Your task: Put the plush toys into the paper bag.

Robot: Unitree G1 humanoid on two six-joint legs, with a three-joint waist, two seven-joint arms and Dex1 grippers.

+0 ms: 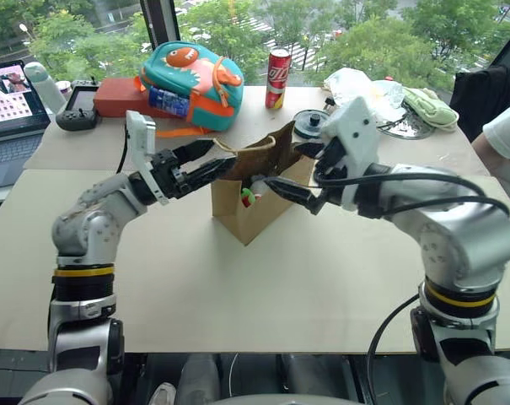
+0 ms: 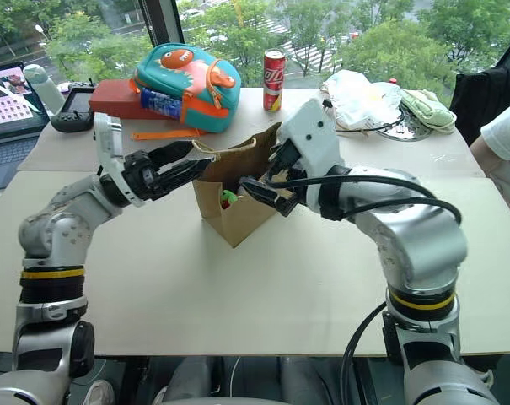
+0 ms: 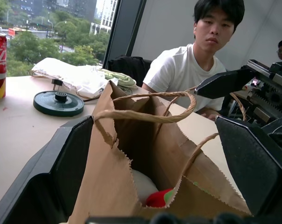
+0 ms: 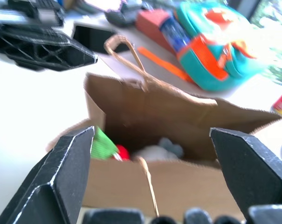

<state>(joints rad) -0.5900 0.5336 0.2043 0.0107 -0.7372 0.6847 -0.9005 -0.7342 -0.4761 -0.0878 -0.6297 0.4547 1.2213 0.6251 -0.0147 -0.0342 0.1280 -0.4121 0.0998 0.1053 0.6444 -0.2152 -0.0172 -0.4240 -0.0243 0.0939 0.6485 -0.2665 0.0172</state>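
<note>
Flanking the paper bag (image 1: 246, 207), left gripper (image 1: 206, 164) and right gripper (image 1: 290, 173) reach level, both released.

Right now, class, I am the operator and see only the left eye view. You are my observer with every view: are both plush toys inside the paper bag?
Observer: Yes. The right wrist view looks into the paper bag: the grey-white plush lies beside the red chili plush.
Operator: Is the right pincer gripping anything?
Observer: No. The right pincer is open and empty, with the bag's mouth between its fingers.
Operator: And the left one?
Observer: The left pincer is open too, with one finger on each side of the bag's end.
</note>
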